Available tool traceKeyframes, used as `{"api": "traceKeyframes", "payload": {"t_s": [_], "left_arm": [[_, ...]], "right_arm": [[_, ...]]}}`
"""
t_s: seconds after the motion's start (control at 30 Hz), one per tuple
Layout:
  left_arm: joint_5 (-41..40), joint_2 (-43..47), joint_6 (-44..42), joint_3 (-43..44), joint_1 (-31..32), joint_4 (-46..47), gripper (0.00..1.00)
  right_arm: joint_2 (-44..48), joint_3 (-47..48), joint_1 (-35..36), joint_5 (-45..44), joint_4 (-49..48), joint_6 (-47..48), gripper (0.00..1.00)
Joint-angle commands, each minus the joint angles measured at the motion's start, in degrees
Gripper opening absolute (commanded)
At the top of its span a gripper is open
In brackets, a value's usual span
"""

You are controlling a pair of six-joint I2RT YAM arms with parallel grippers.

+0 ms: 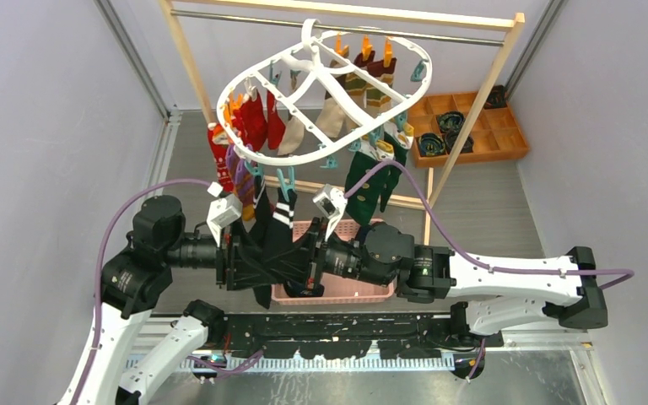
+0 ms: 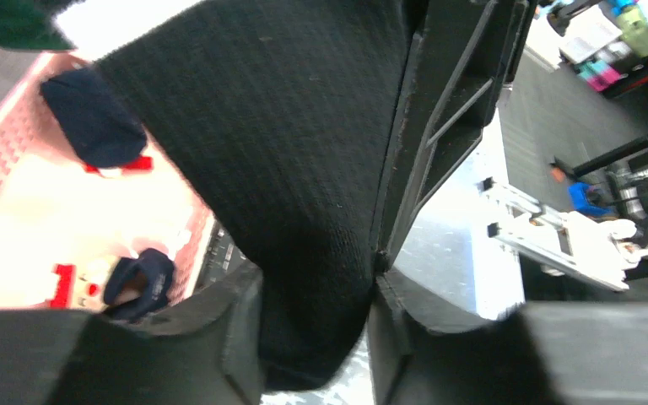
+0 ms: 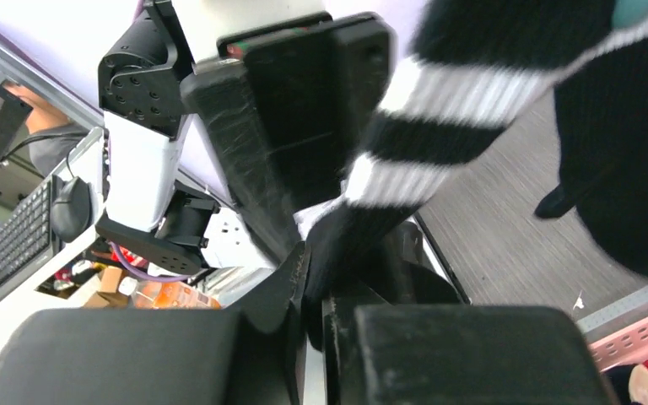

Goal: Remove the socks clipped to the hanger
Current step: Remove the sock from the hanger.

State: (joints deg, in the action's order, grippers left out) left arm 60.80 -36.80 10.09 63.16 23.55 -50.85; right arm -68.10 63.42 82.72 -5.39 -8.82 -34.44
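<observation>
The white oval hanger [image 1: 321,76] hangs from the rack rail with several socks clipped round it: red [image 1: 253,118], beige [image 1: 331,114], dark green [image 1: 363,181]. Two black socks hang at its near edge. My left gripper [image 1: 257,257] is shut on the black sock [image 1: 260,221] with white stripes, which fills the gap between its jaws in the left wrist view [image 2: 316,329]. My right gripper [image 1: 304,253] is shut on the toe of the black sock with white stripes [image 3: 439,143], pinched thin between its jaws in the right wrist view [image 3: 316,312]. The two grippers face each other closely.
A pink basket [image 1: 337,293] sits under the grippers; the left wrist view shows its wall [image 2: 17,135] and a navy sock [image 2: 93,118] inside. The wooden rack post [image 1: 472,118] stands at the right, with an orange compartment tray [image 1: 506,139] behind it.
</observation>
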Motion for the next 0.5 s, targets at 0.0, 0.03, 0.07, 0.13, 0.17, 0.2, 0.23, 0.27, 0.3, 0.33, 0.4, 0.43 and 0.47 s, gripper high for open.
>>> {"api": "traceKeyframes", "payload": {"t_s": [0.0,0.03,0.07,0.13,0.17,0.2,0.23,0.27,0.3,0.33,0.4,0.43,0.47], "left_arm": [[-0.46,0.76,0.47,-0.46,-0.17,4.31,0.25],[-1.83,1.21,0.65,-0.99,-0.12,5.10,0.13],[-2.77,1.75,0.95,-1.49,-0.14,6.00,0.06],[-4.59,2.69,1.56,-2.13,-0.17,7.66,0.00],[-5.12,2.91,1.77,-2.34,-0.15,8.22,0.00],[-5.30,3.08,1.67,-2.33,-0.11,8.30,0.00],[-5.44,3.00,1.49,-2.28,-0.13,8.22,0.00],[-5.62,2.98,1.20,-2.27,-0.14,7.84,0.00],[-5.75,2.96,0.84,-2.26,-0.15,7.55,0.00],[-5.85,2.89,0.47,-2.29,-0.09,7.14,0.00],[-5.86,2.87,0.08,-2.43,-0.13,6.83,0.00],[-5.75,2.83,0.17,-2.55,-0.16,6.89,0.00],[-5.53,2.79,0.27,-2.45,-0.13,6.85,0.00]], "right_arm": [[4.00,-3.09,0.78,-3.80,-4.61,-2.89,0.19],[4.28,-3.54,0.86,-5.04,-4.69,-3.01,0.25],[4.55,-3.82,0.84,-6.17,-4.65,-3.19,0.30],[4.73,-3.31,0.79,-9.09,-3.11,-3.07,0.42],[4.88,-2.54,0.83,-11.11,-1.46,-2.76,0.51],[5.17,-1.90,0.84,-13.40,-0.21,-2.17,0.59],[5.64,-1.17,0.85,-16.44,1.26,-1.76,0.68],[5.96,-0.33,0.92,-19.39,2.47,-0.82,0.76],[6.11,0.71,0.88,-22.36,3.80,0.06,0.81],[5.98,2.30,0.93,-24.99,5.17,1.51,0.83],[4.63,6.48,0.91,-28.72,8.00,4.40,0.84],[3.63,8.95,0.95,-29.86,10.00,5.97,0.84],[2.45,11.07,0.91,-31.04,11.57,7.36,0.85]]}}
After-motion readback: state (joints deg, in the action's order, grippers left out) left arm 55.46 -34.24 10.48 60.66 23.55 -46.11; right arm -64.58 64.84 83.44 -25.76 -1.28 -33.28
